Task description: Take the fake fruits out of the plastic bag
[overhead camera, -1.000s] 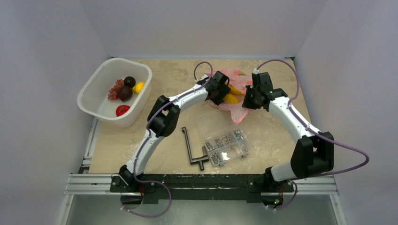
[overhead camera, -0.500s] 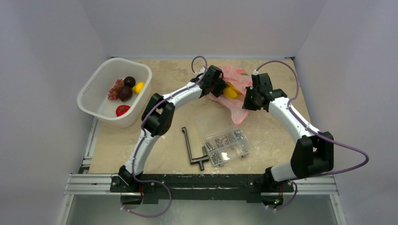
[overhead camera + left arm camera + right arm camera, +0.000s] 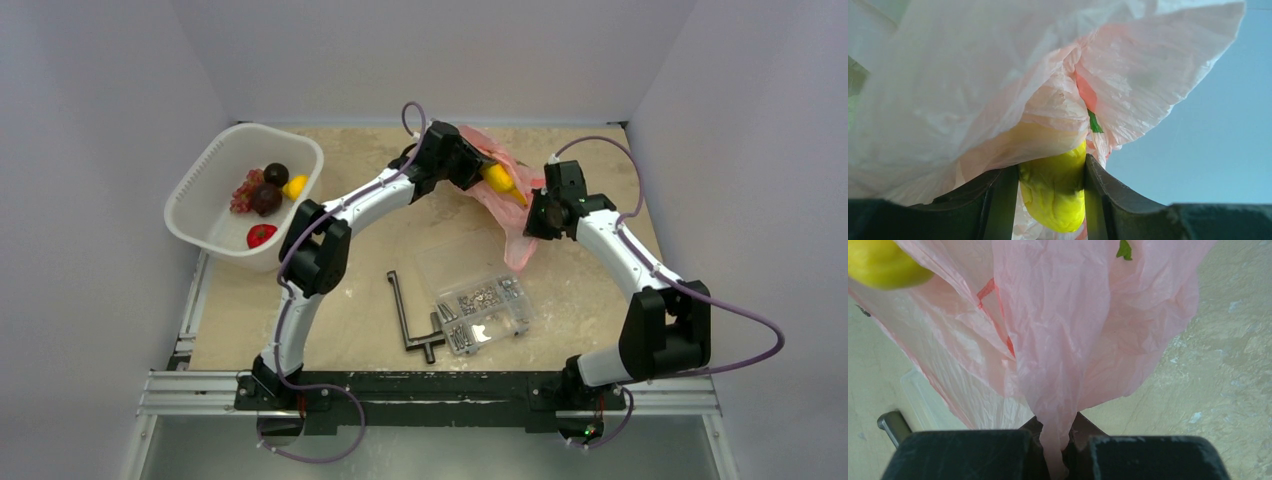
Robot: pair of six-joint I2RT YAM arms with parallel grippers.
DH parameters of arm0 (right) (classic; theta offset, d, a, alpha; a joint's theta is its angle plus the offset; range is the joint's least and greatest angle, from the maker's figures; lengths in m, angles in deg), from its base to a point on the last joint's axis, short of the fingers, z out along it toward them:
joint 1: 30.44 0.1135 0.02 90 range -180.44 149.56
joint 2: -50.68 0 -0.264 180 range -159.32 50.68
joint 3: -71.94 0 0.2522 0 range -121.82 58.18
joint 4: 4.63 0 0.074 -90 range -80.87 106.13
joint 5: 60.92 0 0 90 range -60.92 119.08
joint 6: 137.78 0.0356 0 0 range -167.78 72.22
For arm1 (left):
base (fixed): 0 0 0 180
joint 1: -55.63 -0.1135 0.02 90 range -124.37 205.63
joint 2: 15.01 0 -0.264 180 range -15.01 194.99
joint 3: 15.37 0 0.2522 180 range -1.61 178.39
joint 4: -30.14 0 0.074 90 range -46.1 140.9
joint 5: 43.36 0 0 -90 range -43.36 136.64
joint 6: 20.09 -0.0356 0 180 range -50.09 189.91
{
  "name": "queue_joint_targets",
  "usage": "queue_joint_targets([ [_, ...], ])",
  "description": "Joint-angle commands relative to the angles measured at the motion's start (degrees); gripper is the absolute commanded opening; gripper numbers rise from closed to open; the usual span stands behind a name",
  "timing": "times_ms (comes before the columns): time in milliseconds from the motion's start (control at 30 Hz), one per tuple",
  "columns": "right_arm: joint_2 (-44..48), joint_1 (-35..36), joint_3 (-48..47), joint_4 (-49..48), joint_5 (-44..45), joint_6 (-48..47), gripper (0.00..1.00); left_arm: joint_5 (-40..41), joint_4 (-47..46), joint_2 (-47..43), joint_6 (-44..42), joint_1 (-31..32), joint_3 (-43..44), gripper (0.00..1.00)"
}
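1. Presently, the left fingers (image 3: 998, 200) pinch the yellow banana (image 3: 1055, 192), one finger on each side of its end; the pink plastic bag (image 3: 973, 90) drapes over the rest of it
2. The right fingers (image 3: 1083, 430) are pressed together on a gathered fold of the bag, which fans out from them above the counter (image 3: 1228, 340)
3. From above, the bag sits at the back right of the counter, stretched between the two arms, with the banana showing yellow just beside the left fingers
4. The white basket (image 3: 215, 165), far left and well apart from the bag, holds a red piece (image 3: 261, 235), dark pieces (image 3: 266, 198), a grape bunch (image 3: 243, 190) and a lemon (image 3: 295, 186)
5. A clear compartment box (image 3: 485, 305) of screws and a black wrench (image 3: 410, 320) lie side by side towards the front of the counter
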Motion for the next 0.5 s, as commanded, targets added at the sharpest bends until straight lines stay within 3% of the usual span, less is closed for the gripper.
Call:
queue_joint_targets([
  [0,-0.5,-0.2,-3.4,-0.7,-1.1,-0.8,0.0,-1.8,-0.7,0.3,-0.8,-0.3,-0.1,0.04],
  [233,-1.8,-0.2,-5.5,0.1,-1.9,-1.3,0.0,-3.8,0.5,9.5,-2.0,-1.8,5.0,0.11],
  [467,-2.5,-0.2,-5.3,0.2,-0.8,-1.6,0.0,-6.7,3.8,8.4,-6.1,-3.1,3.6,0.44],
])
